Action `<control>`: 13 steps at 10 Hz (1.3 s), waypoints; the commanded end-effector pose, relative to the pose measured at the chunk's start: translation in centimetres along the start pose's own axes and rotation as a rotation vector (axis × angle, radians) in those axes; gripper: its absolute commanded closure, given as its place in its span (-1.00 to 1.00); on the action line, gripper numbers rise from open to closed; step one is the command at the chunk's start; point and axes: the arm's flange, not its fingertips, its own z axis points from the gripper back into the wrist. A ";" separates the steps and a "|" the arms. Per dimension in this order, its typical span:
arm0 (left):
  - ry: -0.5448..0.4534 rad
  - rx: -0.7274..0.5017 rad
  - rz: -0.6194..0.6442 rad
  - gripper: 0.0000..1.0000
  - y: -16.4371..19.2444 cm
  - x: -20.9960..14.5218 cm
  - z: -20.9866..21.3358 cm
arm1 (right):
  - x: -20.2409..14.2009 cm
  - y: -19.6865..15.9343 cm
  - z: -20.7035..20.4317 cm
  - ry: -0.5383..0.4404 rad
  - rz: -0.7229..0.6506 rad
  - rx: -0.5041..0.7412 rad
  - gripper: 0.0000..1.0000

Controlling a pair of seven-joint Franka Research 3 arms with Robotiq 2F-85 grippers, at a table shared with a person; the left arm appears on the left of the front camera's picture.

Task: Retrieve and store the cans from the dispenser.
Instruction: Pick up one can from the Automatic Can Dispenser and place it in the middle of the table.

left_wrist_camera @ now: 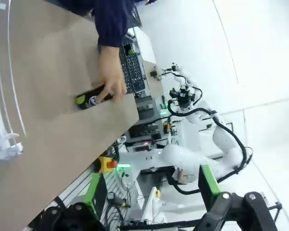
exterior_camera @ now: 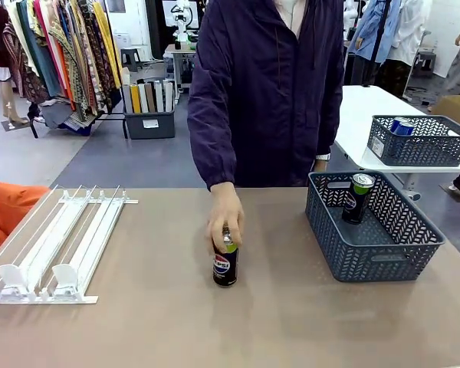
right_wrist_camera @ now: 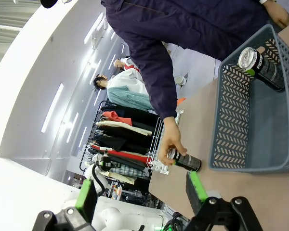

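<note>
Brown worktop (exterior_camera: 291, 322) up front, clothing racks (exterior_camera: 61, 54) on the shop floor behind.

Dispenser (exterior_camera: 57, 245) lies flat at the worktop's left side, white rails running toward the far edge, white stops (exterior_camera: 34, 277) at the near end. Its lanes look bare.

Person stands at the far side in a dark purple jacket; one hand (exterior_camera: 225, 218) is on top of a black Pepsi can (exterior_camera: 225, 263) standing upright mid-worktop, between dispenser and basket, well apart from both.

Grey mesh basket (exterior_camera: 372, 257) on the worktop's right side holds one black can with green markings (exterior_camera: 358, 198), standing near the far wall, silver top up. Rest of the basket floor is bare. From the right wrist view the same can (right_wrist_camera: 261, 67) stands upright in that basket (right_wrist_camera: 241, 149).

Second grey basket (exterior_camera: 422, 149) sits on a white table (exterior_camera: 360, 123) behind, with blue cans (exterior_camera: 402, 126) just showing over its rim; count unclear.

Left gripper (left_wrist_camera: 151, 219): jaws spread wide, holding nothing, off the worktop edge. Right gripper (right_wrist_camera: 140, 199): green-padded fingers (right_wrist_camera: 196, 187) apart, nothing between them, above the near edge.
</note>
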 end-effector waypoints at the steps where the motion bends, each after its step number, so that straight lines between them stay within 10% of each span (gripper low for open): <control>1: -0.003 0.027 -0.022 -1.00 -1.8 0.5 -0.7 | 0.5 0.4 -0.3 -0.021 0.006 0.020 -1.00; 13: -0.003 0.027 -0.022 -1.00 -1.8 0.5 -0.7 | 0.5 0.4 -0.3 -0.021 0.006 0.020 -1.00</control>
